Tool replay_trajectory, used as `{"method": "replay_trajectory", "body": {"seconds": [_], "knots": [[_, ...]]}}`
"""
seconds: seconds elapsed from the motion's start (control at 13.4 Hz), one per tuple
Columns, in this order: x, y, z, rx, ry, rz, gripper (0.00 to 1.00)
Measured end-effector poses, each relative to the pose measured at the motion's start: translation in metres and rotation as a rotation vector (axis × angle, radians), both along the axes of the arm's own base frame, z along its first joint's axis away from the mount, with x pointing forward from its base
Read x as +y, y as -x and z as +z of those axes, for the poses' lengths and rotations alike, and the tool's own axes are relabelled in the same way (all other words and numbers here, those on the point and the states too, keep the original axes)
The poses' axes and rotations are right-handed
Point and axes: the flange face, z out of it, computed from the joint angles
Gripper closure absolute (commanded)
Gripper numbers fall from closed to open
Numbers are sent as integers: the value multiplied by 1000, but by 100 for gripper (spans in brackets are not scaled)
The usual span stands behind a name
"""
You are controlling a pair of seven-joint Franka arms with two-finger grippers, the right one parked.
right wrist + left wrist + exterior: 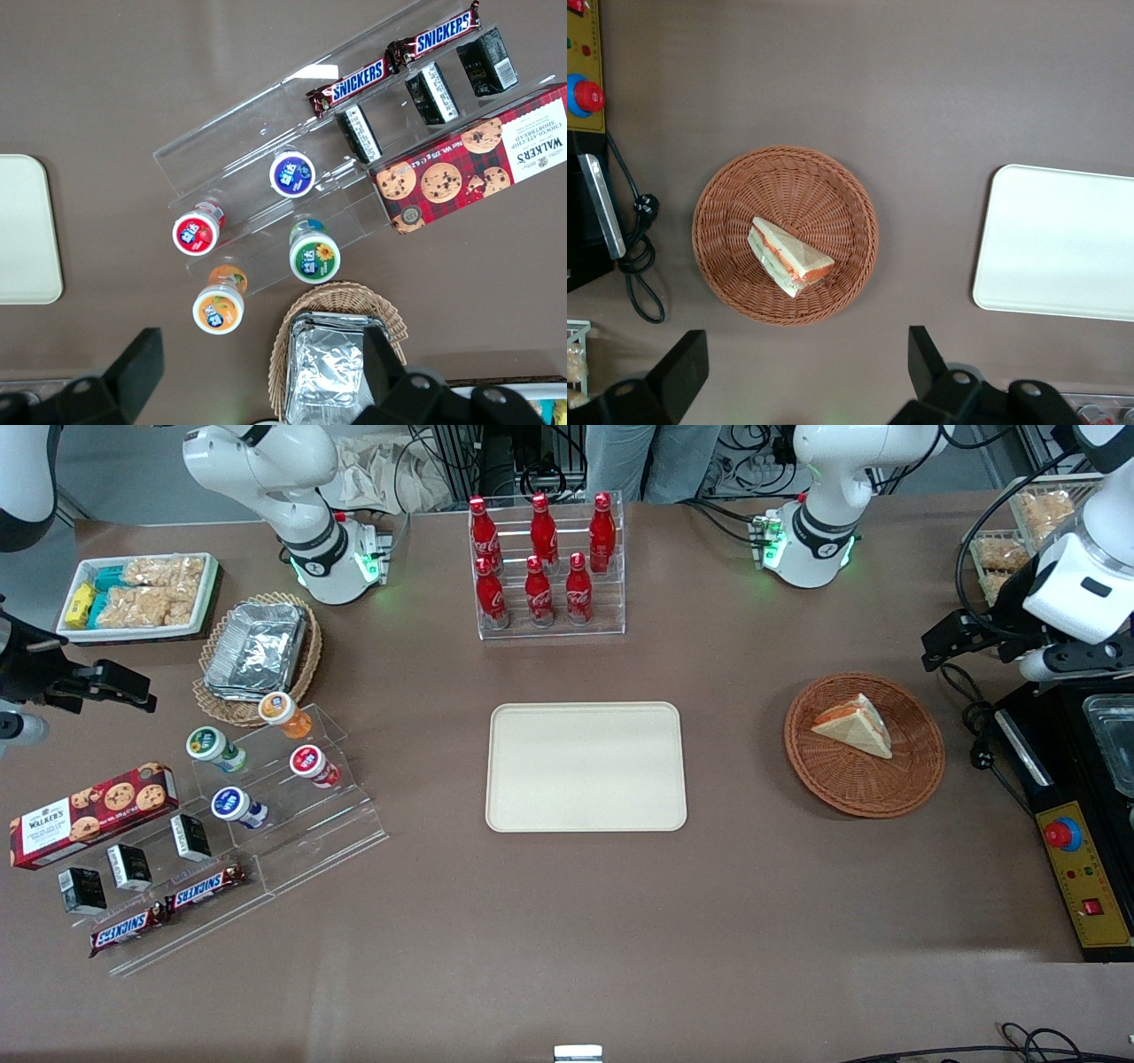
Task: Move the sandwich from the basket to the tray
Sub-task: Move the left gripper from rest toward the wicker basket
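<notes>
A triangular sandwich [855, 724] with pale bread and orange-red and green filling lay inside a round reddish-brown wicker basket [864, 745], at the right of centre in the front view. The flat cream tray [586, 767] sat bare at the middle of the frame, well apart from the basket. The left arm's gripper [804, 361] hung high over the working arm's end of the table, probably above the basket's edge, its fingers [923, 356] spread wide and grasping nothing.
</notes>
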Motion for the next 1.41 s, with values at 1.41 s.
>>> {"method": "replay_trajectory", "body": {"seconds": [1.41], "knots": [[22, 43, -38, 85, -35, 448, 0]]}}
